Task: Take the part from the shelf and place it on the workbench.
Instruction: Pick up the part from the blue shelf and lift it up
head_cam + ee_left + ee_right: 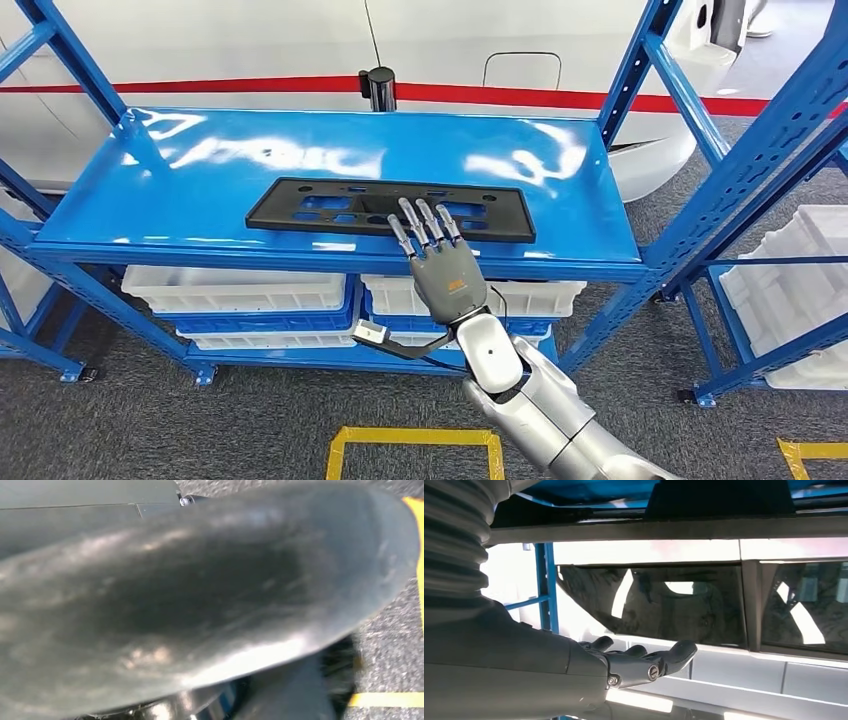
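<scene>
A flat black rectangular part with cut-outs lies on the top blue shelf, near its front edge. My right hand reaches up from below in the head view, palm flat and fingers stretched out over the part's right portion; whether they touch it I cannot tell. It holds nothing. In the right wrist view the thumb points forward below the shelf edge, with the dark windows of a white vehicle seen past it.
White bins sit on the lower shelf. Blue uprights and braces stand at both sides. More white bins are on a rack at right. Yellow floor tape marks the grey carpet.
</scene>
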Motion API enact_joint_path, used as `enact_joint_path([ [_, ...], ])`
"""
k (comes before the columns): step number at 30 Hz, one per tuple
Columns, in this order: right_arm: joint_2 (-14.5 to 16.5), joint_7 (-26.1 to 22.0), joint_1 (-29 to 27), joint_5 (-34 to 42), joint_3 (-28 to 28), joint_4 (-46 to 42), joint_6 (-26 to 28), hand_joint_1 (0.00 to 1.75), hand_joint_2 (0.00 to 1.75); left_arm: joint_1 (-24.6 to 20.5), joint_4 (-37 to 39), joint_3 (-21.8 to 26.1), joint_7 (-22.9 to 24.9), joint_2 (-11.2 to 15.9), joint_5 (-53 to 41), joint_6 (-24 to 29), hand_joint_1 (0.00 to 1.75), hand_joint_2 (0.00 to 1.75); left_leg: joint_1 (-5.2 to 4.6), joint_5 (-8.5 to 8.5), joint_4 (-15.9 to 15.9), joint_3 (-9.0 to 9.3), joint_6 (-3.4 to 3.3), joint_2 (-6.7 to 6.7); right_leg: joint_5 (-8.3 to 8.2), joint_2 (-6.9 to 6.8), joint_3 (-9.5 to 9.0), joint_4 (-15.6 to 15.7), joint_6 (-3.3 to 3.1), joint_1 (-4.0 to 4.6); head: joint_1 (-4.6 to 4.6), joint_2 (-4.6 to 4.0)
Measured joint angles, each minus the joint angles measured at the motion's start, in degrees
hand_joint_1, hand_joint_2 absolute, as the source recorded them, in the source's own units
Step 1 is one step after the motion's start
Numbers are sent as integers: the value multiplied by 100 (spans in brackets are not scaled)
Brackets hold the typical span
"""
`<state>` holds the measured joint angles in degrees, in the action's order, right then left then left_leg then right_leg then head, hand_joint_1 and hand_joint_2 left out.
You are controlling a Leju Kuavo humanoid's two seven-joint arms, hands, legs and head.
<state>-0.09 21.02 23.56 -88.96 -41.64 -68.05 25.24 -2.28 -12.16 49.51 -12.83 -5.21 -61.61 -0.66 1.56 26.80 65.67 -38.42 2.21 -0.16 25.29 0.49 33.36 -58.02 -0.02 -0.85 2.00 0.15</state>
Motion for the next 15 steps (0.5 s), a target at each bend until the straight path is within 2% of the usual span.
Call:
enact_joint_path([
  [1,-5,14,20,0,-13,22,1,0,175,-5,2,7,-4,4,-12,-1,0,0,4,-122,-317,156,-14,-3,34,5,-15,-19,35,17,-3,0],
  [2,-10,19,37,0,-23,42,4,0,175,-9,3,13,-7,6,-18,-2,0,0,1,-169,-507,255,-36,-10,58,8,-19,-30,70,35,-10,0],
  [4,-16,11,57,0,-36,80,15,0,175,-15,5,20,-10,5,-36,-4,0,0,-26,-140,-585,304,-109,-31,76,10,-15,-28,123,54,-20,0],
  [6,-17,-5,64,0,-34,117,23,0,175,-9,5,25,-12,5,-60,-3,0,0,-22,-143,-609,323,-183,-36,113,2,25,-83,167,31,-25,0],
  [8,-18,-24,88,0,-31,162,28,0,175,-13,5,28,-17,7,-74,0,0,0,-4,-136,-630,349,-248,-35,277,-5,267,-508,181,17,-34,0],
  [10,-21,-42,101,0,-30,222,33,0,175,-19,5,30,-20,8,-79,2,0,0,-6,-110,-631,359,-290,-36,516,-6,739,-1312,168,15,-39,0],
  [11,-23,-45,96,0,-30,252,33,0,175,-19,5,30,-20,8,-80,0,0,0,-6,-95,-631,370,-300,-38,571,-6,944,-1613,179,13,-39,0],
  [12,-26,-50,92,0,-28,282,34,0,175,-18,5,30,-20,8,-81,-2,0,0,-6,-77,-631,387,-304,-40,547,-6,1067,-1738,208,11,-39,0],
  [13,-27,-54,90,0,-24,307,36,0,175,-15,5,30,-20,7,-85,-4,0,0,-4,-57,-631,414,-302,-44,427,-8,1054,-1605,252,7,-39,0],
  [15,-26,-58,99,0,-4,346,39,0,175,-13,5,30,-19,4,-94,-8,0,0,1,-10,-631,478,-269,-57,50,-27,742,-826,335,1,-42,0],
])
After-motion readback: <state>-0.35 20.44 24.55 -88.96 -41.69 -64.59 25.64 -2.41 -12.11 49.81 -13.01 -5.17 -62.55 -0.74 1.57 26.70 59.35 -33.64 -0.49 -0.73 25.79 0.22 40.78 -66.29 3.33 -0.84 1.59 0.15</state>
